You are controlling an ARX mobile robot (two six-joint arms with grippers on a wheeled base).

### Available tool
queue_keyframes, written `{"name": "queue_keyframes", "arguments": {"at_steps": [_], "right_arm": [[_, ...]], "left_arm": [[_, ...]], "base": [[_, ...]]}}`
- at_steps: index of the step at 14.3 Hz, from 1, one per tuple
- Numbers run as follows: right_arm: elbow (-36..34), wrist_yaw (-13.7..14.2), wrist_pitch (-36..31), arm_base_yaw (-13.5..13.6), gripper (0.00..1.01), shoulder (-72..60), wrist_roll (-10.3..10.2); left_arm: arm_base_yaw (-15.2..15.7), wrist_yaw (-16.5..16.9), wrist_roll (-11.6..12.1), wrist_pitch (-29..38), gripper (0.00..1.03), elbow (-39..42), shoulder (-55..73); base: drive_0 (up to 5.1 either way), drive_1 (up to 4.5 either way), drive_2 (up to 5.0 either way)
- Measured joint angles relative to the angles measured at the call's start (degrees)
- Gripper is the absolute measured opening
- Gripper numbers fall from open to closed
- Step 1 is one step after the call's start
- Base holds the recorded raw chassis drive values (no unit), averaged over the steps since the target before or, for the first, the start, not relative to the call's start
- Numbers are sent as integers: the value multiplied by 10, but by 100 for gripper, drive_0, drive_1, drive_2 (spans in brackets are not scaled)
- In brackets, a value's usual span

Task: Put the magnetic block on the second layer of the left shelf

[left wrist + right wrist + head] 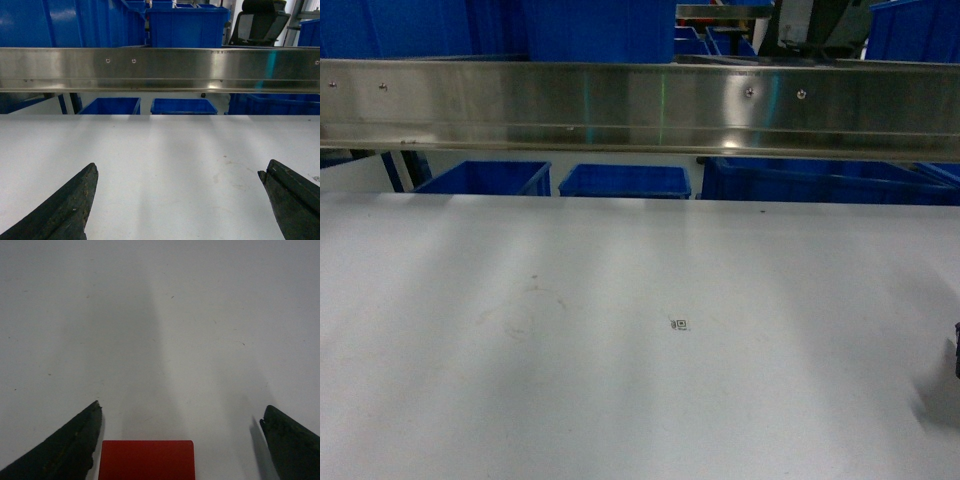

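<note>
Red block is sitting on the white tabletop, low in the right wrist view, between the two dark fingers of the right gripper. That claw is standing spread wide, with the left finger just beside the block's edge and the right finger well apart from it; nothing is being pinched yet. The left gripper is also hanging spread over bare tabletop, holding nothing. In the head view the block is not showing at all; only a dark sliver at the far right edge is hinting at the right arm.

The likeliest trouble from here, as a judgement: the block is lying off-centre in the claw, so a closing finger could be nudging it sideways or twisting it rather than clamping it squarely. A smooth matte cube could also be slipping out during the lift. After that, the steel rail is running across the far side of the table and could be catching the arm or the block on the way to the shelf.

Beyond the rail, several blue bins are standing on the floor and higher up; their insides are not showing well enough to tell what they are holding. The target shelf tier is not clearly identifiable.
</note>
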State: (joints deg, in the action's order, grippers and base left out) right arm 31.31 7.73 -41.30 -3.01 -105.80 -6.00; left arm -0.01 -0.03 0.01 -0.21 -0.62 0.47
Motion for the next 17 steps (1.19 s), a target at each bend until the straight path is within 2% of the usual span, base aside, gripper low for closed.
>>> {"name": "queue_keyframes", "arguments": {"at_steps": [2, 3, 4, 5, 6, 9, 11, 14, 17], "right_arm": [[-1, -1, -16, 0, 73, -10, 1], [-3, -2, -21, 0, 66, -13, 1], [-9, -3, -28, 0, 54, -17, 3], [-14, -9, -35, 0, 42, -17, 4], [-18, -21, -38, 1, 35, -12, 7], [-36, -50, 5, 38, 34, 110, 16], [-37, -61, 91, 72, 34, 248, 21], [-37, -63, 222, 115, 34, 445, 28], [-47, -53, 304, 127, 34, 602, 31]], "left_arm": [[0, 0, 0, 0, 98, 0, 0], [0, 0, 0, 0, 98, 0, 0], [0, 0, 0, 0, 98, 0, 0], [0, 0, 0, 0, 98, 0, 0], [0, 0, 0, 0, 98, 0, 0], [0, 0, 0, 0, 98, 0, 0], [0, 0, 0, 0, 98, 0, 0], [0, 0, 0, 0, 98, 0, 0], [0, 0, 0, 0, 98, 0, 0]], "base": [[0, 0, 0], [0, 0, 0], [0, 0, 0], [0, 0, 0], [0, 0, 0], [0, 0, 0], [0, 0, 0], [0, 0, 0], [0, 0, 0]]}}
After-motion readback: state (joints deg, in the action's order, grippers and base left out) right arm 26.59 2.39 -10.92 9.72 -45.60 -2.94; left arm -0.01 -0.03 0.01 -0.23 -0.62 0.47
